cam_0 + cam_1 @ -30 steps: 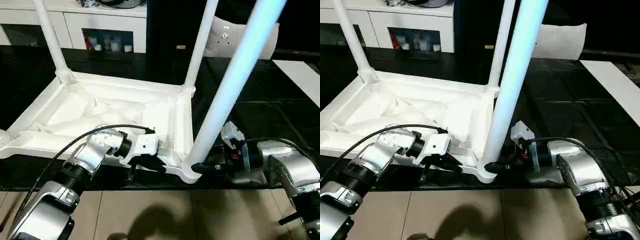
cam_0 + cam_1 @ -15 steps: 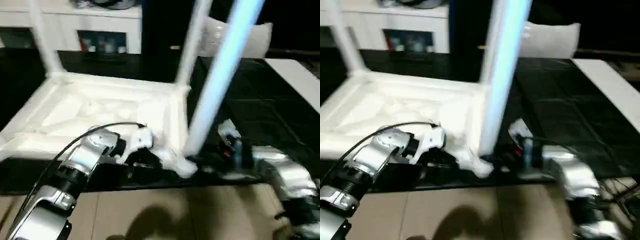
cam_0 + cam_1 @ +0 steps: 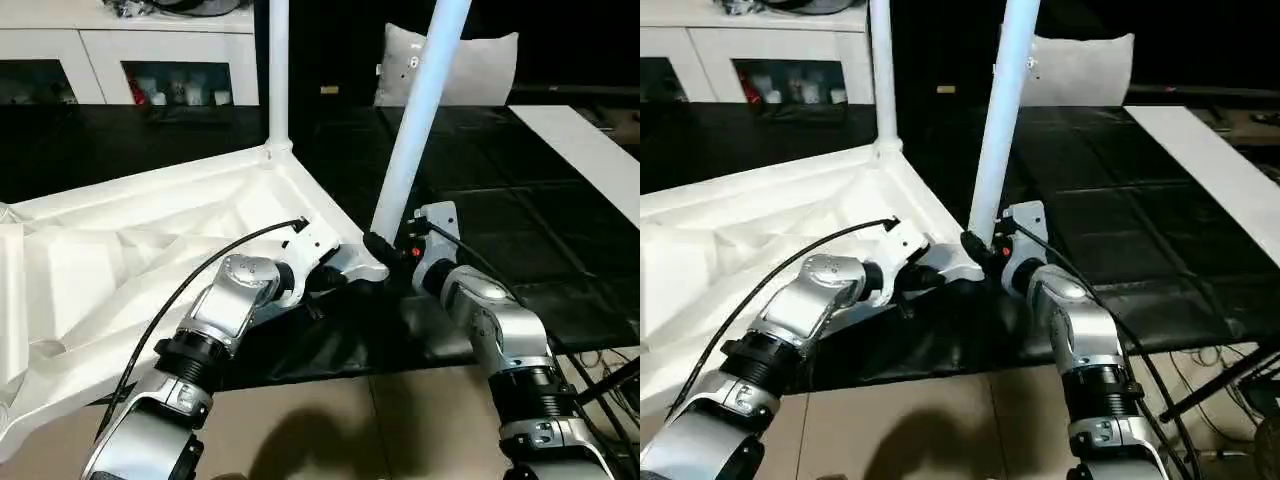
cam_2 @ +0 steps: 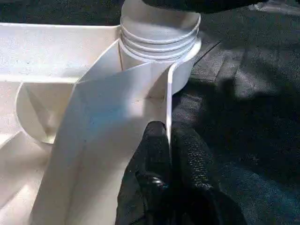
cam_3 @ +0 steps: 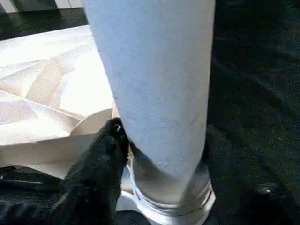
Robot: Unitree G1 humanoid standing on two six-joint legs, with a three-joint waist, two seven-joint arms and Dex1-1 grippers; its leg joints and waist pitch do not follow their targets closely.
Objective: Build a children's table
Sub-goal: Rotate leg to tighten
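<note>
Left eye view: one children's table, white plastic, upside down on a black mat (image 3: 560, 270) over a tiled floor.

Top (image 3: 120, 260): large, square, ribbed underside up, thin rim walls, round sockets at the corners. It sits skewed, one corner toward the robot.

Legs: one leg (image 3: 415, 130) upright in the near corner socket (image 3: 365, 268); a second leg (image 3: 278, 70) upright in the far corner. The other corners cannot be judged from here.

Left gripper (image 4: 168, 154): fingers pinched tight on the thin rim wall beside the near socket, one finger each side.

Right gripper (image 3: 378, 245): jaws part-way apart around the base of the near leg just above the socket; one finger (image 5: 105, 154) lies against the leg's side. A firm clamp cannot be confirmed.

Handling, by judgement: hollow moulded plastic, so probably light for its bulk and stiff enough, though the thin rim may flex. Smooth tapered legs look slippery (a grip may slide toward the thinner end). Best held low on the leg, close to the socket, and on the rim near a corner where ribs stiffen it.

Nearby: white cabinet (image 3: 130, 60), pale cushion (image 3: 470, 65).
</note>
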